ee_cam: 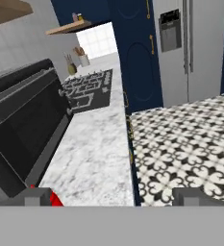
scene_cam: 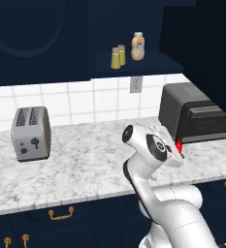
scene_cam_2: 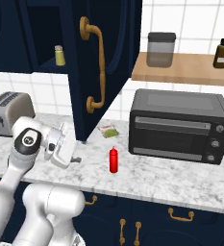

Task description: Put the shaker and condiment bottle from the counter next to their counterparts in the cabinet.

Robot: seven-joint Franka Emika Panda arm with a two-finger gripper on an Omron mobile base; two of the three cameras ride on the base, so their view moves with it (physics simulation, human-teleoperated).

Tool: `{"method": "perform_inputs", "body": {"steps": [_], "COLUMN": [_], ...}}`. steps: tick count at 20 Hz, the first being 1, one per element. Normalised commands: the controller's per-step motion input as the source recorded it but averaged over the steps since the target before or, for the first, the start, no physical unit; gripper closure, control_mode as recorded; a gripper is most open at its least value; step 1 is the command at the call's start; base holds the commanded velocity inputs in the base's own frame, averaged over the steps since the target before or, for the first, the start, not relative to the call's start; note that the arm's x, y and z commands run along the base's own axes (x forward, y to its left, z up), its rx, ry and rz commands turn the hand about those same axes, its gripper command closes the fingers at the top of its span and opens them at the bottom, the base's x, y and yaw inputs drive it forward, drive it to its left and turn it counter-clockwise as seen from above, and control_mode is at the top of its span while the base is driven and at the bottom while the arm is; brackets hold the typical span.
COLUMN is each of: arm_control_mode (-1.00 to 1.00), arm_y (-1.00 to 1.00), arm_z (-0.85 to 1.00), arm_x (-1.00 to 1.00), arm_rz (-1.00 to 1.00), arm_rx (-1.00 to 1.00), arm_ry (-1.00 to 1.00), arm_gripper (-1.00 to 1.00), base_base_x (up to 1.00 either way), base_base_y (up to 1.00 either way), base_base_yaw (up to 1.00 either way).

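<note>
Your gripper [ee_cam: 113, 197] hangs low over the marble counter [scene_cam: 85, 160] with its fingers spread wide apart and nothing between them. The red condiment bottle [scene_cam_2: 114, 160] stands upright on the counter just beside the gripper, at the tip of one finger [ee_cam: 36, 196] in the hand view, and in front of the black toaster oven [scene_cam_2: 178, 126]. Well above and behind the gripper, two olive-yellow shakers [scene_cam: 118, 57] and the orange-tan bottle [scene_cam: 138, 46] stand on the cabinet shelf [scene_cam: 134, 67]; the shakers seem to touch, though they are small. A toaster [scene_cam: 31, 133] sits far off along the counter
</note>
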Motion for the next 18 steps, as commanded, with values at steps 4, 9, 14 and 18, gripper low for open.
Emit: {"method": "perform_inputs", "body": {"steps": [4,9,14,18], "arm_control_mode": [-1.0,-1.0,-1.0,-1.0], "arm_y": [-0.01,-0.12,-0.34,-0.13], "arm_z": [-0.23,-0.29,-0.34,-0.34], "arm_x": [0.35,0.39,0.28,0.17], "arm_rz": [-0.1,-0.05,-0.04,-0.02], "arm_rx": [-0.01,0.0,0.0,0.0], "arm_ry": [0.08,0.01,0.0,0.02], "arm_gripper": [-1.0,-1.0,-1.0,-1.0], "base_base_x": [0.0,0.0,0.0,0.0], "base_base_y": [0.0,0.0,0.0,0.0], "base_base_yaw": [0.0,0.0,0.0,0.0]}}
